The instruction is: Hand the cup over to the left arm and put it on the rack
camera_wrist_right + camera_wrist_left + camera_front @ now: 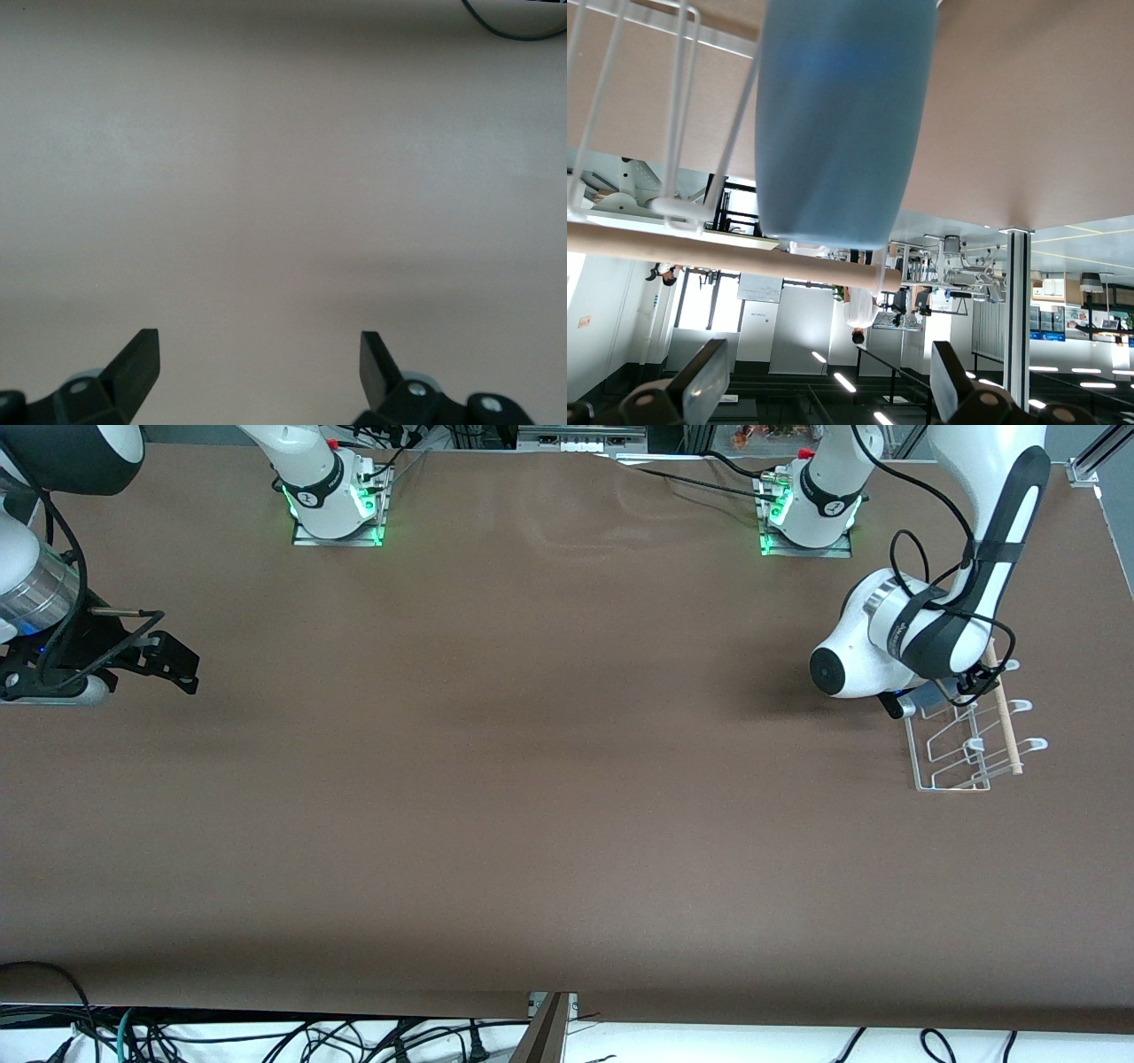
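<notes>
Front view: the left arm (pixel 921 633) is bent low over the rack (pixel 970 740), which stands on the brown table (pixel 549 779) at the left arm's end. Its wrist hides the gripper there. The rack's wooden dowel (pixel 1003 710) slants across the wire frame, and white-tipped pegs (pixel 1035 743) stick out along one side.

Left wrist view: the left gripper (pixel 824 390) has its fingers (pixel 952 381) spread apart and empty. The cup (pixel 842 124) sits among the rack's white wires, clear of both fingers, with the dowel crossing just beside its end.

Right gripper (pixel 173 660) hangs over bare table at the right arm's end, where that arm waits. Right wrist view confirms its black fingers (pixel 133 363) are wide apart, holding nothing, with plain tabletop beneath.
</notes>
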Motion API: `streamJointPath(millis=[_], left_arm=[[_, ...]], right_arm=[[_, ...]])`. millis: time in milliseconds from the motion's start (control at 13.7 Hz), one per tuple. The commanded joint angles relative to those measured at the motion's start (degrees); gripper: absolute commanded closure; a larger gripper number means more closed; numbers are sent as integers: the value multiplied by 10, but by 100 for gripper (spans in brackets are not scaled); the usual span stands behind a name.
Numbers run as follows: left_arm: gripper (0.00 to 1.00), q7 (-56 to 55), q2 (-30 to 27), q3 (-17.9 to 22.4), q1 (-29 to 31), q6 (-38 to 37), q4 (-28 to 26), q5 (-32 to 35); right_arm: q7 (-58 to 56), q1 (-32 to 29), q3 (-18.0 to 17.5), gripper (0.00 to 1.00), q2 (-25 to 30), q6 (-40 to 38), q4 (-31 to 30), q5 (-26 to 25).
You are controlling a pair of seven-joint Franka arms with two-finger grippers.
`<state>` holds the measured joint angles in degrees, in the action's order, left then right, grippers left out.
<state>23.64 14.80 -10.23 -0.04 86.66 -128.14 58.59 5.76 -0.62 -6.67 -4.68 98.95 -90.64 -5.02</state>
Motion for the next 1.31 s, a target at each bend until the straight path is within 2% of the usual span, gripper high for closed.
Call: streamJointPath(millis=[0, 291, 510, 801, 1092, 1238], left_arm=[[0, -1, -6, 0, 9, -23, 46, -21], [0, -19, -4, 3, 15, -90, 190, -191], [0, -125, -2, 3, 22, -89, 241, -295], [0, -219, -2, 3, 23, -85, 348, -467], [0, -243, 0, 6, 21, -65, 455, -506], [0, -241, -39, 26, 28, 21, 451, -522]], right_arm=[[-1, -4, -4, 0, -2, -1, 7, -6], [-1, -4, -4, 0, -2, 0, 7, -6], [0, -4, -4, 0, -2, -1, 7, -6], [0, -4, -4, 0, -2, -1, 7, -6], [0, -4, -3, 0, -2, 0, 7, -5], [0, -4, -3, 0, -2, 0, 7, -5]])
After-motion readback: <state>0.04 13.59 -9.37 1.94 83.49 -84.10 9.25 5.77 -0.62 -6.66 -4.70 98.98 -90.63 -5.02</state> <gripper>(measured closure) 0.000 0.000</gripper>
